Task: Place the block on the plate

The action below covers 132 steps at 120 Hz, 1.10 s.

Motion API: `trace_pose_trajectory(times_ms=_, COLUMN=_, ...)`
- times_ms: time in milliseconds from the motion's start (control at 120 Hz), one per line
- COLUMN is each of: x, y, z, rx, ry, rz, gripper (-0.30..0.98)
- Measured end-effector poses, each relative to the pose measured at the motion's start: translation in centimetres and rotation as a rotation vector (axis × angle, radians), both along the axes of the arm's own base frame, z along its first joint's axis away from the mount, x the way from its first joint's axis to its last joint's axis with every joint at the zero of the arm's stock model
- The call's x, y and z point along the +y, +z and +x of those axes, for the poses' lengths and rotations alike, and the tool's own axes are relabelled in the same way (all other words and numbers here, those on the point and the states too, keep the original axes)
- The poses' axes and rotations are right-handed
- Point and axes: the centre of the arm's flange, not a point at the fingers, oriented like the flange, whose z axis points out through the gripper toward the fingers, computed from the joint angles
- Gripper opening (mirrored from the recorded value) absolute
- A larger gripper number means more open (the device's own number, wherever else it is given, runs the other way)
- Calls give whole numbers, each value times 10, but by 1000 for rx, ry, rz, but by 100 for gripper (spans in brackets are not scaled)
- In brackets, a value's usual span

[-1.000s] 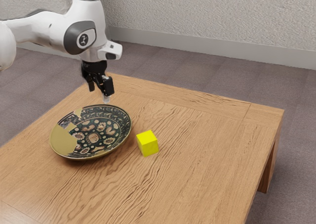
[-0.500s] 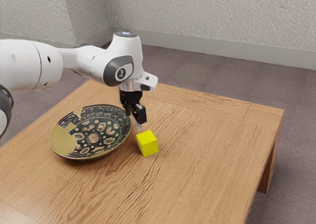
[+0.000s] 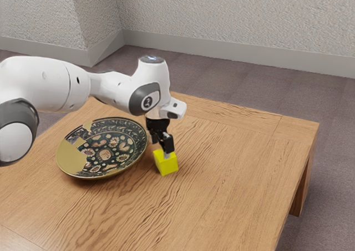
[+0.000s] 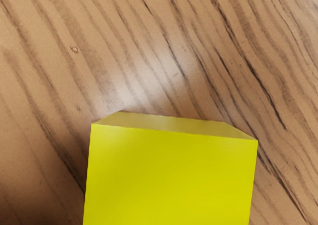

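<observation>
My gripper point(image 3: 161, 150) is low over the yellow block point(image 3: 166, 164) in the exterior view, its two fingers apart. The nearer fingertip overlaps the block's upper part; the farther one is partly hidden behind the block's top edge. The block rests on the wooden table, just beside the patterned plate point(image 3: 105, 148), toward the exterior view's right. In the wrist view the block point(image 4: 169, 175) looms large at the lower edge, directly under the hand.
The wooden table point(image 3: 238, 168) extends around the plate and block, with its far corner toward the exterior view's right. The plate's raised rim stands close to the hand. A textured wall point(image 3: 238, 18) rises beyond the floor.
My hand has travelled from above the plate's far side toward the exterior view's right and come down to the block. Plate and block have stayed in place.
</observation>
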Motion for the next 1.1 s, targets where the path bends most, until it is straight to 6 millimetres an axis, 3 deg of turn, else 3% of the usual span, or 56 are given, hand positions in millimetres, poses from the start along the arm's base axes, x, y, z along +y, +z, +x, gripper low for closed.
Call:
trace_pose_trajectory(times_ms=600, x=-4, y=-28, z=10, rx=-6, ry=-25, rz=-20, gripper=68)
trace_pose_trajectory(times_ms=958, x=-4, y=-38, z=6, rx=6, ry=-21, rz=-33, gripper=47)
trace_pose_trajectory(times_ms=1100, x=-4, y=-38, z=6, rx=4, ry=-21, rz=-35, gripper=45)
